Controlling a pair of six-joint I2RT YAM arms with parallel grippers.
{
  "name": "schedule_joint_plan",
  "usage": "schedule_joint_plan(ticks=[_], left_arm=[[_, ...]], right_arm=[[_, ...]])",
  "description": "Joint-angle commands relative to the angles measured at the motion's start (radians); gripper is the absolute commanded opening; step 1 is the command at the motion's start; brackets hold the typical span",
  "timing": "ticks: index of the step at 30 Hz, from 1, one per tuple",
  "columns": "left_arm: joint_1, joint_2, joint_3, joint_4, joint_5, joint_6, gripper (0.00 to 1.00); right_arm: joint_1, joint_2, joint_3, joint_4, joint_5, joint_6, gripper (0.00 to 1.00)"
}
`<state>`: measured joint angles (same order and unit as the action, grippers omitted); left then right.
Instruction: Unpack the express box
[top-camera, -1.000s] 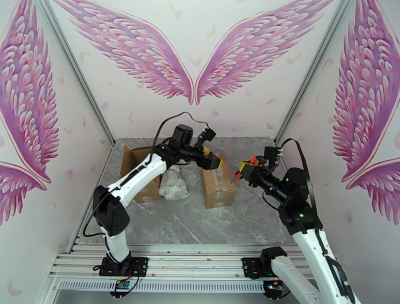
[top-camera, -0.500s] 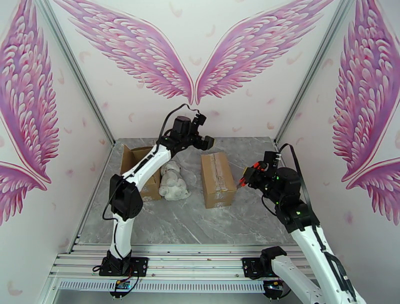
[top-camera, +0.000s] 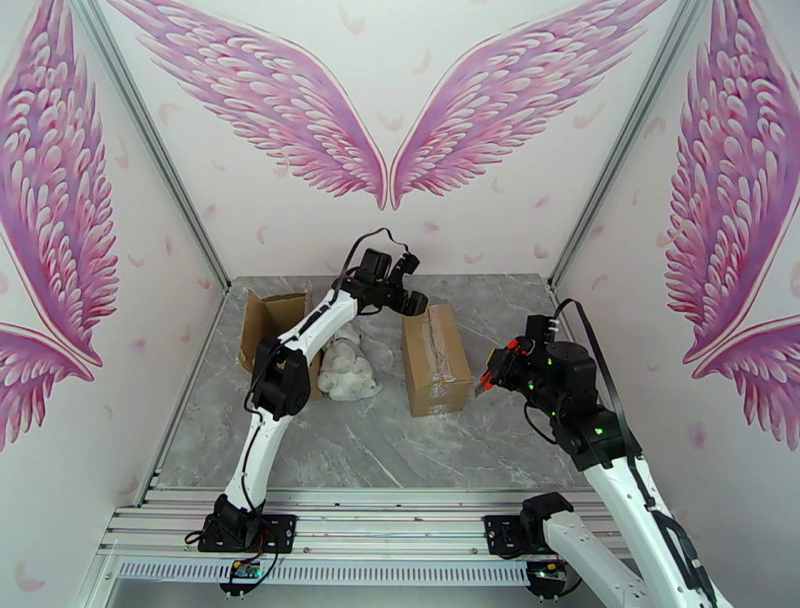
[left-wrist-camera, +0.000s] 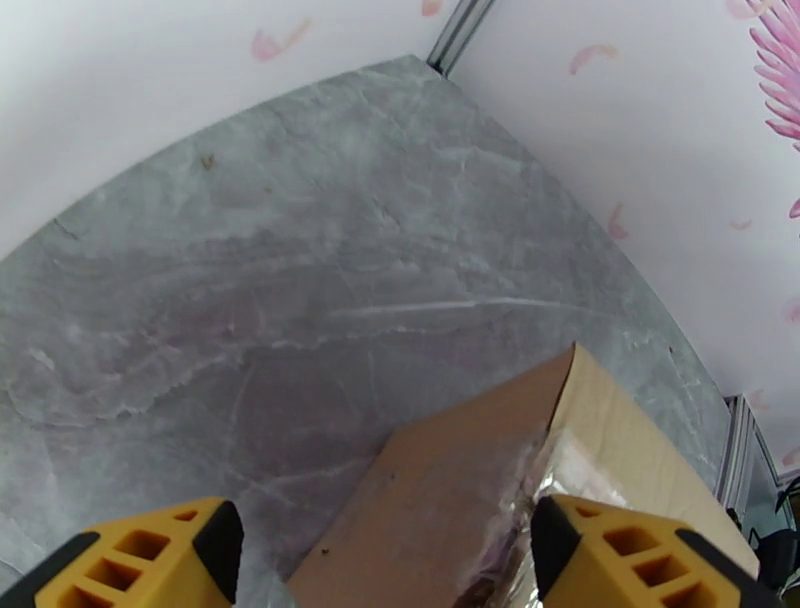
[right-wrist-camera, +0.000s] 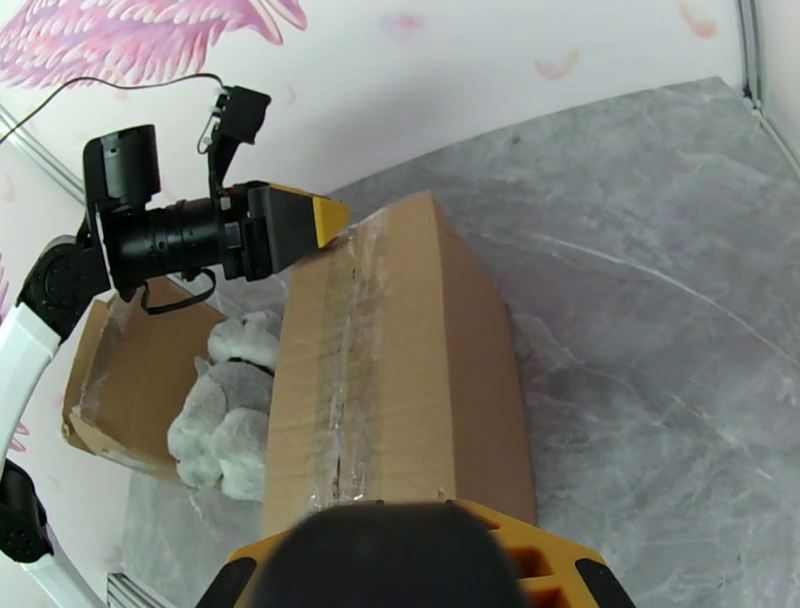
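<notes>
The express box (top-camera: 435, 360) is a sealed brown carton with clear tape along its top, lying mid-table. My left gripper (top-camera: 408, 298) hovers at its far end, open; in the left wrist view the yellow fingers (left-wrist-camera: 140, 555) stand wide apart over the box's corner (left-wrist-camera: 450, 500). My right gripper (top-camera: 487, 377) sits just off the box's right side, apart from it. In the right wrist view its yellow fingers (right-wrist-camera: 560, 560) hug a blurred black object (right-wrist-camera: 400, 555), and the taped box (right-wrist-camera: 400, 370) lies ahead with the left gripper (right-wrist-camera: 300, 225) at its far end.
An opened cardboard box (top-camera: 272, 320) lies on its side at the left, with a white plush toy (top-camera: 347, 372) between it and the sealed box. The same plush (right-wrist-camera: 225, 420) shows beside the carton. Walls close in behind and on both sides.
My left gripper pulled back from the box top to its far end and its jaws narrowed a little. My right gripper drew back from the box's right edge toward the near right.
</notes>
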<state>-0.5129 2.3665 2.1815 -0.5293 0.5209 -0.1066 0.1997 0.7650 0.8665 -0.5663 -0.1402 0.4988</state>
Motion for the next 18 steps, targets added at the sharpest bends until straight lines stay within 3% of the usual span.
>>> schedule_joint_plan(ticks=[1,13,18], left_arm=[[0.002,-0.103,-0.137,0.053,0.076,-0.027,0.76],[0.007,-0.356,-0.517,0.219,0.083,-0.173,0.62],[0.002,-0.418,-0.613,0.25,0.079,-0.204,0.6]], right_arm=[[0.01,-0.005,0.036,-0.035,-0.024,0.005,0.12],[0.032,0.119,0.169,0.024,-0.029,-0.011,0.12],[0.17,0.212,0.22,0.139,0.126,-0.068,0.09]])
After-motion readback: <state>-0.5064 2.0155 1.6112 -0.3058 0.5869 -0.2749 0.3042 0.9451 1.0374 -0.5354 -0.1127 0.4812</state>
